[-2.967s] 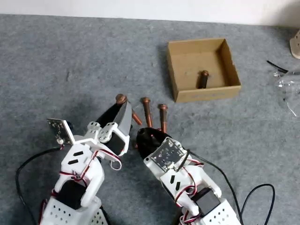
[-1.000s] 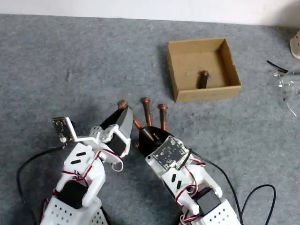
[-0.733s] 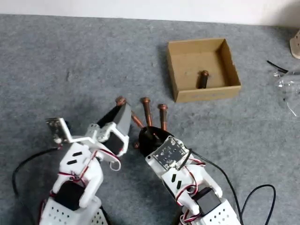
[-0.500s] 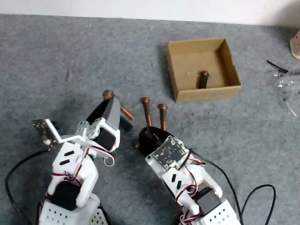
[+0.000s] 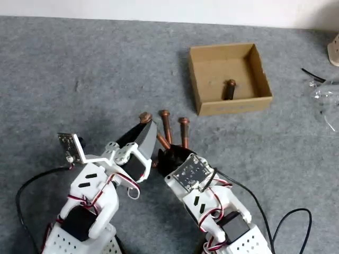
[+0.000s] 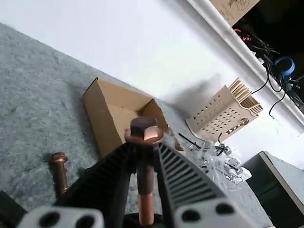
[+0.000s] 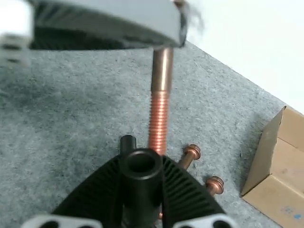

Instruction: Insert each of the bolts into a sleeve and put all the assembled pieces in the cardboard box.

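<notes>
The left jaws clamp a copper hex-head bolt (image 6: 145, 180) by its shank, its threaded tip just beside the black cylindrical sleeve (image 7: 140, 183) gripped in the right jaws. A brown cardboard box (image 5: 233, 106) sits at one o'clock, well apart.

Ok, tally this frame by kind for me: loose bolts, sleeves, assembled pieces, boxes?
Loose bolts: 4 (one in the left hand, three lying free)
Loose sleeves: 2 (one in the right hand, one just beyond it)
Cardboard box: 1
Assembled piece: 1, inside it
Total: 8
</notes>
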`<state>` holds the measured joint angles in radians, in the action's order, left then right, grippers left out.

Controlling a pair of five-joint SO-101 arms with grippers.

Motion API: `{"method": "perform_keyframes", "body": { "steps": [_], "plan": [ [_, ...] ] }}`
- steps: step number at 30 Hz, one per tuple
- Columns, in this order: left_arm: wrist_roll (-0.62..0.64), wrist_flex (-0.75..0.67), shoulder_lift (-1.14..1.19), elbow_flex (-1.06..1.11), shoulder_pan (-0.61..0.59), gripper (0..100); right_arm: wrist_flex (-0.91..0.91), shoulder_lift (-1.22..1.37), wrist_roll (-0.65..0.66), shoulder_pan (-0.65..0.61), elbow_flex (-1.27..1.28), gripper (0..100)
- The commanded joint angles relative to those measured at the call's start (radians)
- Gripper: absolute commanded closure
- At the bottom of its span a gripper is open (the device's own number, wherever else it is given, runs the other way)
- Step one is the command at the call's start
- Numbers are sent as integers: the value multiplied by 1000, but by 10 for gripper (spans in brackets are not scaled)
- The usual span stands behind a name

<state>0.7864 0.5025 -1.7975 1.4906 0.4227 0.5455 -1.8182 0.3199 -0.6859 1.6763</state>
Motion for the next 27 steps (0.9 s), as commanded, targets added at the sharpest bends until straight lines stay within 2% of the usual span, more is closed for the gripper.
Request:
{"method": "perform_keyframes", "body": {
  "steps": [1, 8, 11, 16, 20, 27],
  "plan": [
    [0, 3, -18, -44, 18, 994, -4, -16, -3, 13, 108, 995],
    [0, 3, -18, -122, -107, 994, -4, -16, -3, 13, 113, 995],
    [2, 14, -18, -137, -114, 994, -4, -16, -3, 13, 113, 995],
    [-5, 106, -18, -196, -47, 994, -4, -15, -3, 15, 113, 995],
    [-75, 216, -18, -236, 48, 994, -4, -15, -3, 31, 113, 995],
    [-84, 238, -18, -232, 79, 994, -4, -15, -3, 31, 110, 995]
  ]
}}
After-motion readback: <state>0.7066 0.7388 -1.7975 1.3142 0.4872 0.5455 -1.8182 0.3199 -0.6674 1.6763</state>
